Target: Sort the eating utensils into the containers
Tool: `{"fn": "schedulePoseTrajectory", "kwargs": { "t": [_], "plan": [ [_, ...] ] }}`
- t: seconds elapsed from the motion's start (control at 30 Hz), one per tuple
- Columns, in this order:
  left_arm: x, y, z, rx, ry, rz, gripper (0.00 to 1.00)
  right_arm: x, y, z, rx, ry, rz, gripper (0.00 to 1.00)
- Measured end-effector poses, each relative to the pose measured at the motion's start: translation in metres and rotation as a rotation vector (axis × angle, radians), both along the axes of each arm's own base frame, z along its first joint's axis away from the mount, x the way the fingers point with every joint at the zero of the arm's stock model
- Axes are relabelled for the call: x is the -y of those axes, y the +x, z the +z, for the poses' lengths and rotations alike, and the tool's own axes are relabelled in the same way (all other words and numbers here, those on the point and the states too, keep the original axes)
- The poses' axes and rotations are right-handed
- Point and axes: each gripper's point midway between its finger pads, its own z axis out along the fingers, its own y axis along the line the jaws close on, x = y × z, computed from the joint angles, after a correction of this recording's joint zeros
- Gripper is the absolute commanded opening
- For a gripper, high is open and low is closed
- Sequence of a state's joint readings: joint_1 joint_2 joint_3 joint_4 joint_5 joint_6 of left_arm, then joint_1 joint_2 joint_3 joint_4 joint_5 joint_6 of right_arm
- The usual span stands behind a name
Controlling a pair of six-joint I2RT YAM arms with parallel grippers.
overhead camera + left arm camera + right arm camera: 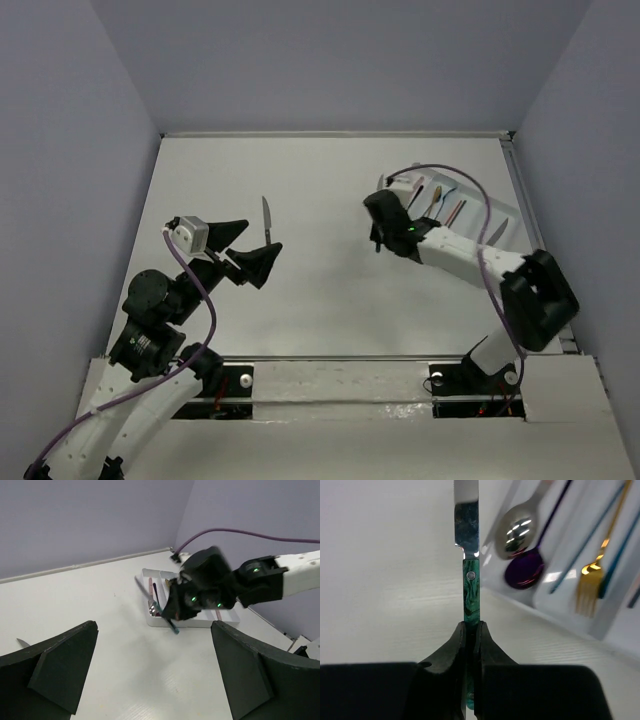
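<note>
Green marble-handled steel knife clamped in right gripper, blade pointing 12 o'clock; white divided plastic tray lies at 2 o'clock; left gripper stands open

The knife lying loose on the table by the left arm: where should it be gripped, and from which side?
Probably the near half of the knife, from straight above, left gripper fingers closing across its narrow width: it lies flat, long axis running near to far, pointed end away.

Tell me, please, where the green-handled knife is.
In the right wrist view, the green-handled knife is pinched between the fingers of the right gripper, just left of the white tray holding the purple spoon.
</note>
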State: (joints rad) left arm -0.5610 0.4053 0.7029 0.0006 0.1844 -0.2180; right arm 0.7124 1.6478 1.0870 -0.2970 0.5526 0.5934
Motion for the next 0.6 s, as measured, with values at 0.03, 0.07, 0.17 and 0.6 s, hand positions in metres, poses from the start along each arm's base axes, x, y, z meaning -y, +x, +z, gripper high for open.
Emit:
{"fn": "schedulePoseTrajectory", "kwargs": {
  "t": [0.03,0.07,0.17,0.6],
  "plan": [
    [0.0,0.0,0.0,0.001,0.0,-0.002,0.99,0.025,0.005,0.02,0.044,0.057,-0.046,0.0],
    [0.0,-0.001,0.0,0.002,-0.001,-0.003,0.99,0.045,0.006,0.031,0.072,0.084,-0.084,0.0],
    [-0.001,-0.003,0.003,0.011,-0.006,-0.006,0.99,0.14,0.009,0.063,0.176,0.14,-0.297,0.0],
    [0.0,-0.006,0.004,0.017,-0.009,-0.015,0.99,0.27,-0.031,-0.014,-0.011,0.165,-0.553,0.0]
  ]
}}
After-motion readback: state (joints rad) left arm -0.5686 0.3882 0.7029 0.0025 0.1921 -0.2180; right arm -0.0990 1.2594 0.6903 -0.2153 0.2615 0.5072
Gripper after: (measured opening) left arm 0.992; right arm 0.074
